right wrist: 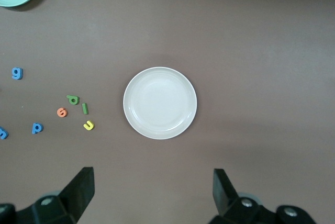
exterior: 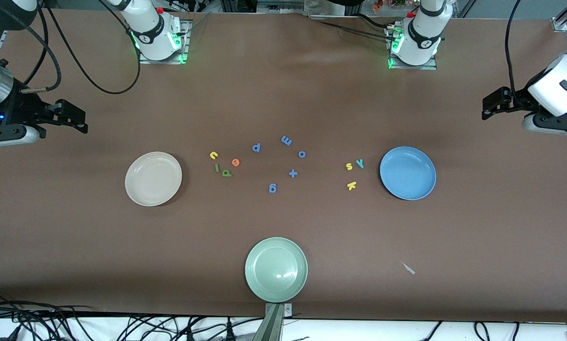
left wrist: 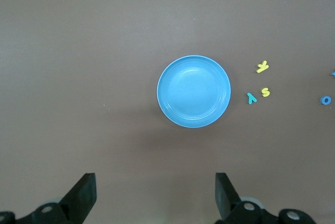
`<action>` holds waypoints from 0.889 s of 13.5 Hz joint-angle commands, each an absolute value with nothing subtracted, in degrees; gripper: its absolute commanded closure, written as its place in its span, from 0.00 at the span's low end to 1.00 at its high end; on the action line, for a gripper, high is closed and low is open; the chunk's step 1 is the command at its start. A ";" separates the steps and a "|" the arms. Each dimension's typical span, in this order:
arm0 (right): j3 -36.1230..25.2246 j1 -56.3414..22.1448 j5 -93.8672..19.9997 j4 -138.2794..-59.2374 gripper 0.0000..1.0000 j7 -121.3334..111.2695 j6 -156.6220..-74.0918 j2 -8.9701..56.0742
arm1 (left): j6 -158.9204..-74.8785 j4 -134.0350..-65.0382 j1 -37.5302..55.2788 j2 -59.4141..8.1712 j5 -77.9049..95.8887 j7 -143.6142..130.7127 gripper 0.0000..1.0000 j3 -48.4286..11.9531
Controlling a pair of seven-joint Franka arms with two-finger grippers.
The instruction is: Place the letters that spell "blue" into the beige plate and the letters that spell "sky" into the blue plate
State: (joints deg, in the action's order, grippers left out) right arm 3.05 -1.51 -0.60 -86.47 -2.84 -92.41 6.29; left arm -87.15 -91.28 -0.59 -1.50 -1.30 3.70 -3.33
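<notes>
Front view shows both arms waiting, raised at the table's two ends. The right gripper [exterior: 82, 118] hangs over bare table at the right arm's end, fingers [right wrist: 78, 190] spread wide and empty; the left gripper [exterior: 489, 106] does likewise at the left arm's end, its fingers [left wrist: 81, 195] spread and empty.

A round cream-beige shallow plate [exterior: 137, 192] lies toward the right arm's end. Just beside it, toward the table's middle, sit four small foam letters: yellow u [exterior: 213, 155], light green l [exterior: 217, 167], olive-green b [exterior: 226, 173] and orange e [exterior: 235, 162].

A round medium-blue shallow plate [exterior: 392, 187] lies toward the left arm's end, with yellow s [exterior: 349, 166], teal-green y [exterior: 359, 163] and yellow k [exterior: 351, 185] beside it.

Between the two groups lie five blue foam letters [exterior: 272, 188]. A pale green round plate [exterior: 260, 284] sits nearest the camera, at the table's edge.
</notes>
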 commanded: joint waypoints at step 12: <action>3.34 -1.14 -0.79 -87.63 0.00 -2.29 -91.58 5.45 | -86.13 -88.86 -0.09 -2.63 -0.35 4.92 0.00 -3.25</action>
State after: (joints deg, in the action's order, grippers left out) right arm 3.03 -1.48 -0.54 -86.89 -2.69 -92.21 6.35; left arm -87.15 -90.89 -0.40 -1.56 -1.29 3.82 -3.35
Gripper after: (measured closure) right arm 0.000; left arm 0.000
